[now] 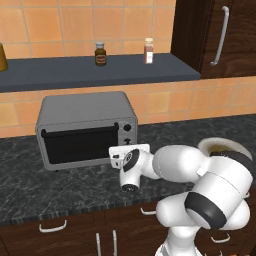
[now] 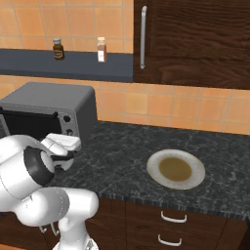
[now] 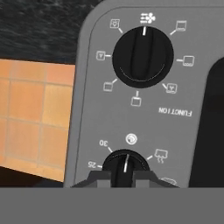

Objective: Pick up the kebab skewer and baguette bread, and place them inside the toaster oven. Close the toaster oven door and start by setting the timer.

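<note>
Hand view: fingers (image 3: 124,176) pinched on timer knob (image 3: 125,164) of toaster oven (image 1: 85,129); function knob (image 3: 143,54) beside it; door (image 1: 80,144) shut, on counter (image 2: 127,146).

My two base cameras look forward and down from behind the arm, left and right, sharing the toaster oven (image 1: 87,129) and bench (image 1: 60,185). My hand camera sits close against its knobs (image 3: 143,54), rolled upside down.

Boxy grey metal toaster oven (image 1: 85,127) with its dark-glass door (image 1: 79,145) shut blocks the counter's left rear. Dark speckled stone counter (image 2: 127,146) lies open between the oven and round cream plate (image 2: 176,169). Dark wall shelf (image 1: 90,70) overhangs the oven.
</note>
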You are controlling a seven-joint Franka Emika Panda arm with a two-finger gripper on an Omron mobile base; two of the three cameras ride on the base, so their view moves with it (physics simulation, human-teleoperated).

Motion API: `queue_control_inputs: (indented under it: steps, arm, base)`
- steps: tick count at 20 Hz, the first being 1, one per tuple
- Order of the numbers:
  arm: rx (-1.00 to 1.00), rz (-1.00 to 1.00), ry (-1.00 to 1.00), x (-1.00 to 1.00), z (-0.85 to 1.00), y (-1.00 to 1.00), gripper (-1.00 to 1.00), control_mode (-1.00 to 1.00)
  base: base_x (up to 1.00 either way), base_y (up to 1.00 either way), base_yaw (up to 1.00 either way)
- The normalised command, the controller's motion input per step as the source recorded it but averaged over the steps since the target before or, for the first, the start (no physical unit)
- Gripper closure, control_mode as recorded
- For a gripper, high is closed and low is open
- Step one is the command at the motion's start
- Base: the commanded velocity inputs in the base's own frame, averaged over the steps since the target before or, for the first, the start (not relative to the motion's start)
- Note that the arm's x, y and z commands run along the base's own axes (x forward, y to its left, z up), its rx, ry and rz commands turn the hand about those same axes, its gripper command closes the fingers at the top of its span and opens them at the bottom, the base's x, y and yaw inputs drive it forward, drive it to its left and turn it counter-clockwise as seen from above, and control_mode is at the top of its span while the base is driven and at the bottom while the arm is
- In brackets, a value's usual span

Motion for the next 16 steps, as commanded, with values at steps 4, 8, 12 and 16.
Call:
queue_control_inputs:
  steps: [4,8,12,16]
  arm:
    - [0.05,0.0,0.0,0.34,0.0,0.0,1.0,-1.0]
    - [0.13,0.0,0.0,0.22,0.0,-0.01,1.0,-1.0]
    - [0.22,0.0,0.0,0.09,0.08,0.0,1.0,-1.0]
    - [0.28,0.0,0.0,0.16,0.08,0.0,1.0,-1.0]
  base:
    - [0.0,0.0,0.0]
    - [0.0,0.0,0.0]
    - [0.0,0.0,0.0]
    - [0.0,0.0,0.0]
